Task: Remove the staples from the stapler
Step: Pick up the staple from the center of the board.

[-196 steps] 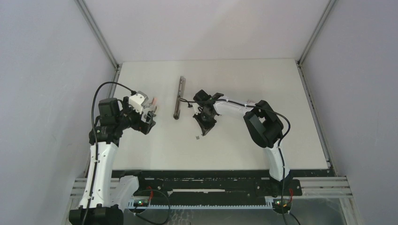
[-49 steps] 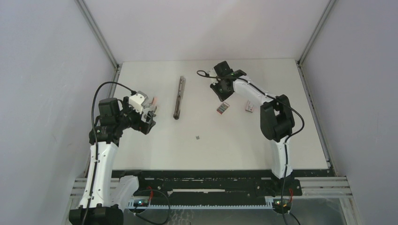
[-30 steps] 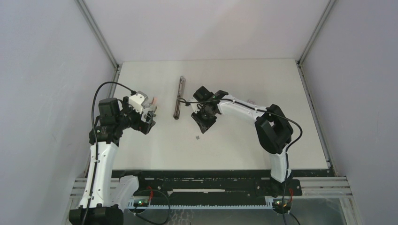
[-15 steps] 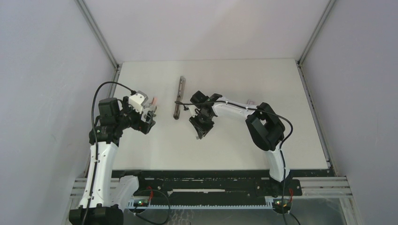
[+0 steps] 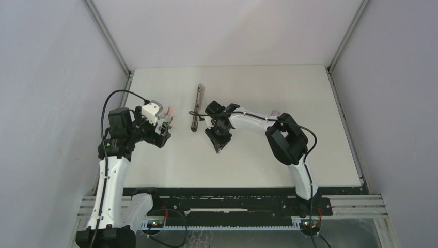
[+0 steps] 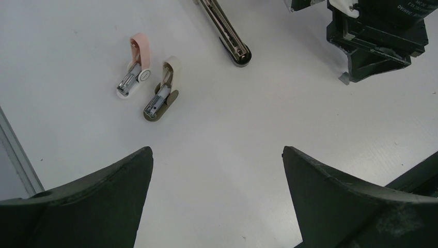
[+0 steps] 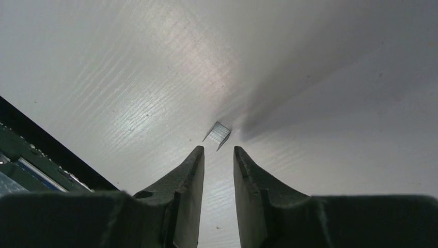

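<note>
My right gripper (image 7: 218, 155), fingers narrowly apart and empty, sat just short of the staples (image 7: 217, 133); my left gripper (image 6: 217, 153) gaped wide.

The slim dark grey metal stapler (image 5: 197, 107) is long and thin, with a shiny silver strip along its top and a rounded dark end. It lies flat on the white table (image 5: 258, 165), left of the middle, pointing from back to front. The tiny silvery-grey metal strip of staples (image 7: 218, 133) lies on the table too. It sits apart from the stapler, nearer the front and a little to the right.
</note>
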